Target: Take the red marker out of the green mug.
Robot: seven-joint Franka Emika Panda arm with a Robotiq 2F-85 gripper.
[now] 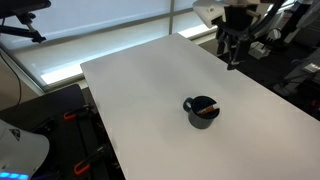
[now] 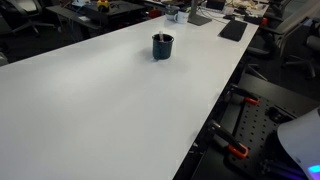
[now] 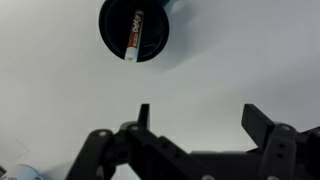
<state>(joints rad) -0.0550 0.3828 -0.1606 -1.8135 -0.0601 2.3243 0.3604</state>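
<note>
White rectangular tabletop (image 1: 130,90) in an office-laboratory setting; a few other items, including mugs and a monitor stand, are on it beyond the work area. Left of the arm in an exterior view stands the small, squat, dark teal-green round mug (image 1: 198,121), upright and well in from the table edges. The thin reddish-orange marker pen (image 3: 134,32) is inside it and appears to rest slanted against the inner wall. To the right and higher up, the black two-finger Robotiq gripper (image 1: 233,52) hangs well apart from the mug, with its jaws spread wide and nothing held. In the wrist view the mug sits at the top of frame, offset to the left of the jaw midline.

Assessment: approach step, grasp not yet made.

Recommended:
- Centre the gripper over the mug.
- Turn the wrist so the fingers straddle the marker across its width.
- Descend inside the rim without touching the wall.
- Close on the marker's upper end and lift straight up.

Risk: a finger catching the rim would likely tip or drag the mug.
</note>
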